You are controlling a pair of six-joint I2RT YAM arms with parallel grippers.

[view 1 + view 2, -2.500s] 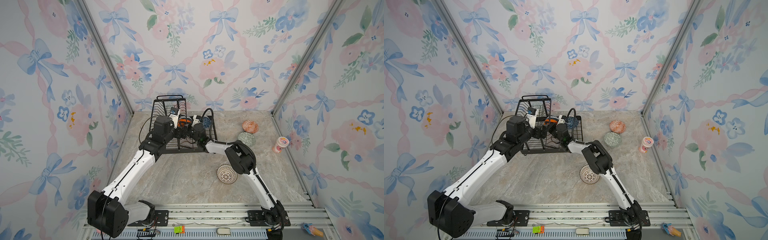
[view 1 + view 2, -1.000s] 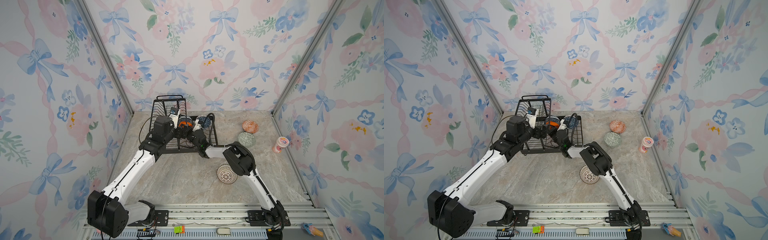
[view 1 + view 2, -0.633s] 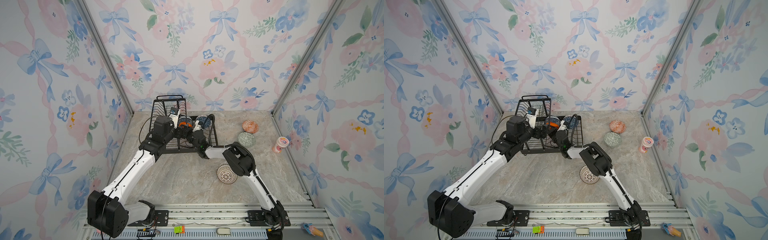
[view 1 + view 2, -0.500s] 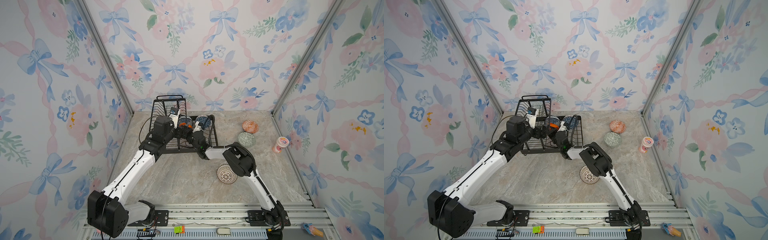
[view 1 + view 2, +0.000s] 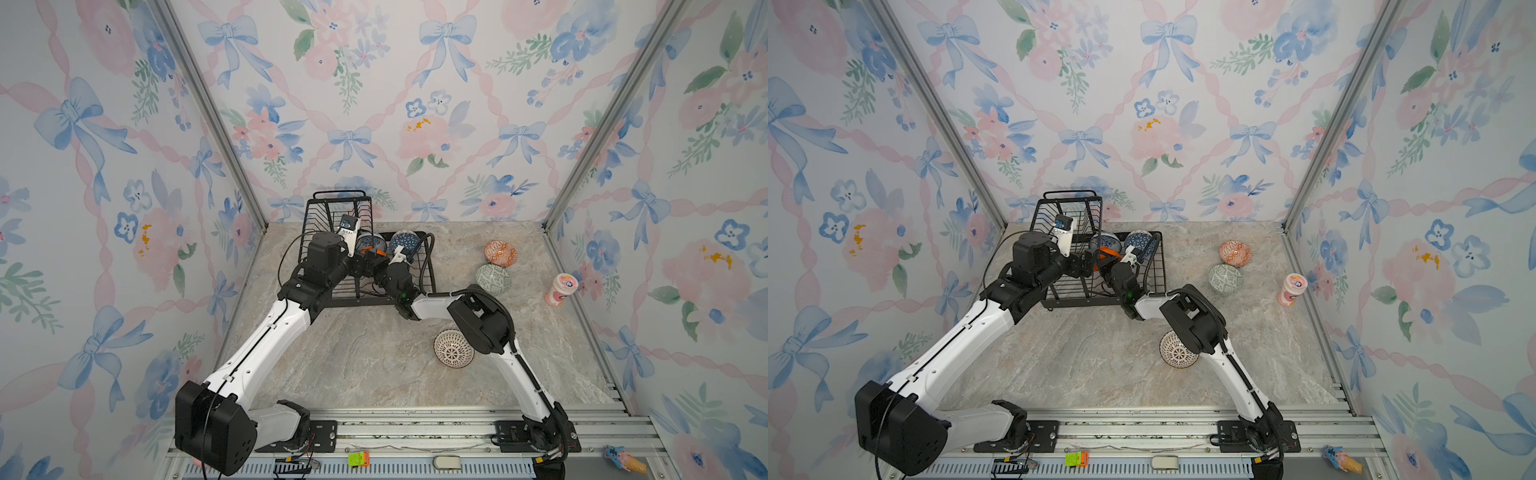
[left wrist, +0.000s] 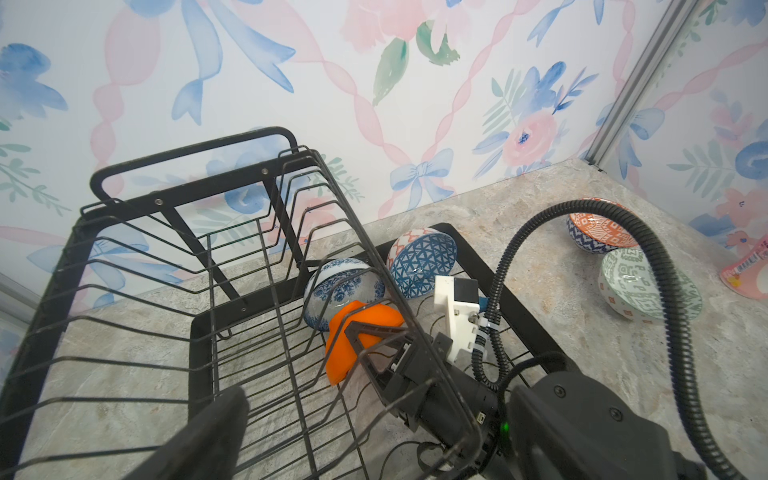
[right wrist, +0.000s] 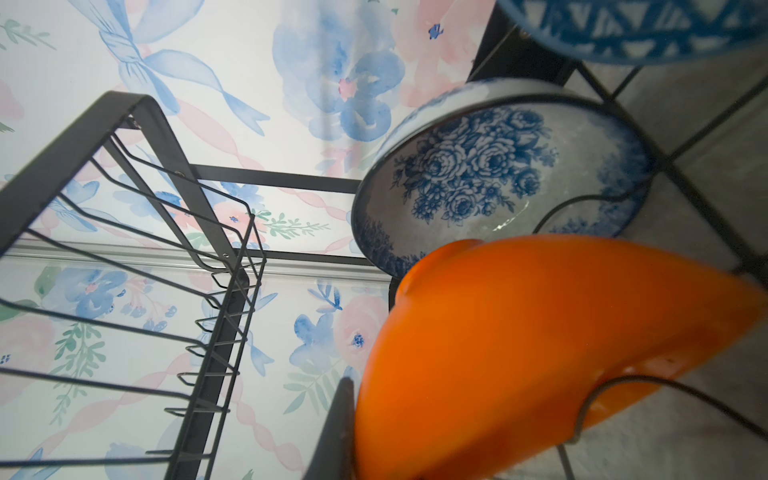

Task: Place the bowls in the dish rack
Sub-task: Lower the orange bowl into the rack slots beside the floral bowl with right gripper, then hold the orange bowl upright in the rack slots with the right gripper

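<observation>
Right gripper (image 6: 361, 338), jaws clenched on the orange bowl (image 6: 340, 361), holds it tilted in the dish rack's (image 6: 187, 156) lower tray beside the floral bowl (image 6: 345, 286); left gripper (image 5: 1089, 262) jaws stand released nearby.

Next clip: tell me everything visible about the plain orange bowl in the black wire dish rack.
The plain orange bowl is smooth, glossy and unpatterned, plastic by its look, with a rounded wall. It stands tilted on edge in the lower tray of the black wire dish rack, next to the blue-white floral bowl on the robot's side; whether the two touch is unclear. The right gripper is shut on its rim, and a rack wire loop crosses in front of it.
</observation>
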